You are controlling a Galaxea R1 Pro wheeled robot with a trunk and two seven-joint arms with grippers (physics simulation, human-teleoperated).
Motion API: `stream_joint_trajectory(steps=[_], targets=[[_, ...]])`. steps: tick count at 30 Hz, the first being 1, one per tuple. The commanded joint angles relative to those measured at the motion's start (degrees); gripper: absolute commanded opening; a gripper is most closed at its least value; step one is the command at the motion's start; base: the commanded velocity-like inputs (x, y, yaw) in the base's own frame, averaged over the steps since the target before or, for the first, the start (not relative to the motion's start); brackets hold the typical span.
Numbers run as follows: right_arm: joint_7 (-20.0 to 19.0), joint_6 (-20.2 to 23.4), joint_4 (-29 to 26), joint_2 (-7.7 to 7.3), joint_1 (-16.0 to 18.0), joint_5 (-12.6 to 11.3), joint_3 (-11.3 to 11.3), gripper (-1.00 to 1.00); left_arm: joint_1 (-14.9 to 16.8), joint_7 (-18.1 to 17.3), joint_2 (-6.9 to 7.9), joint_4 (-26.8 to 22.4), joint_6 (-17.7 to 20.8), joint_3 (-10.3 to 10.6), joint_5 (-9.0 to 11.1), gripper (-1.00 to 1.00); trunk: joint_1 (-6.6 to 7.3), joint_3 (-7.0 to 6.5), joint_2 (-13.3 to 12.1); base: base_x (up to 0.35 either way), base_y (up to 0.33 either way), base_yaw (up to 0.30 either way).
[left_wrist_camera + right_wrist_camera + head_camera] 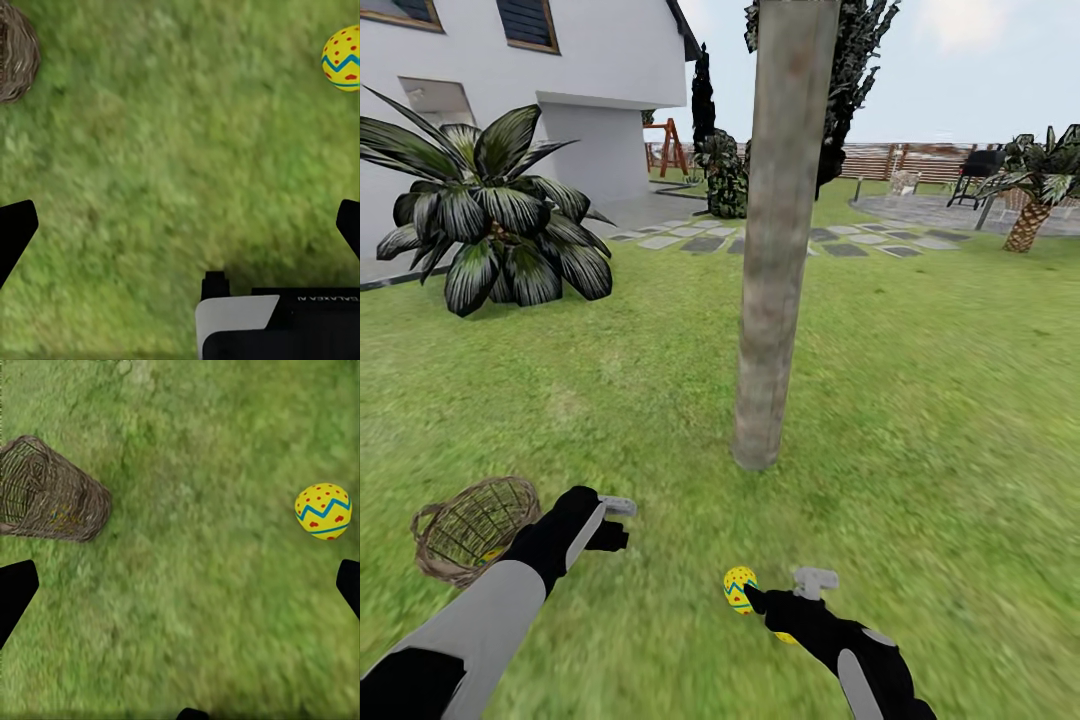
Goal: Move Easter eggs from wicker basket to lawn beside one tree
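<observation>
So two Easter eggs lie on the lawn [920,420] near the tree [775,300], both grippers gape empty, and the wicker basket [472,527] maybe holds another, so reach there next.

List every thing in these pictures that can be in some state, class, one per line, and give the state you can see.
Left gripper: open, empty, over the grass.
Right gripper: open, empty.
Two Easter eggs: lying on the lawn, out of the basket, one just left of the right gripper, the other partly hidden under it.
Wicker basket: upright on the grass, something yellow inside.
Tree: standing, trunk upright.
</observation>
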State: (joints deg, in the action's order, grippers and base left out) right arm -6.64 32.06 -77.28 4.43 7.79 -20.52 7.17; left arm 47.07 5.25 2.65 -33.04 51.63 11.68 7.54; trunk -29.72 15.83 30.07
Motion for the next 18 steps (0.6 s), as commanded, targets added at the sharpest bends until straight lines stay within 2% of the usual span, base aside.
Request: stream_joint_trajectory(steps=[1,18], targets=[[-0.1,0.3,-0.1,0.03,0.0,0.0,-0.1,1.00,0.0,0.6,0.08,-0.1,0.2,0.4,0.6,1.00,0.20,-0.09,-0.3,0.000,0.000,0.000],[-0.1,0.3,0.0,0.06,0.0,0.0,0.2,1.00,0.0,1.5,0.07,-0.1,0.2,0.4,0.6,1.00,3.93,-3.14,-7.1,0.000,0.000,0.000]])
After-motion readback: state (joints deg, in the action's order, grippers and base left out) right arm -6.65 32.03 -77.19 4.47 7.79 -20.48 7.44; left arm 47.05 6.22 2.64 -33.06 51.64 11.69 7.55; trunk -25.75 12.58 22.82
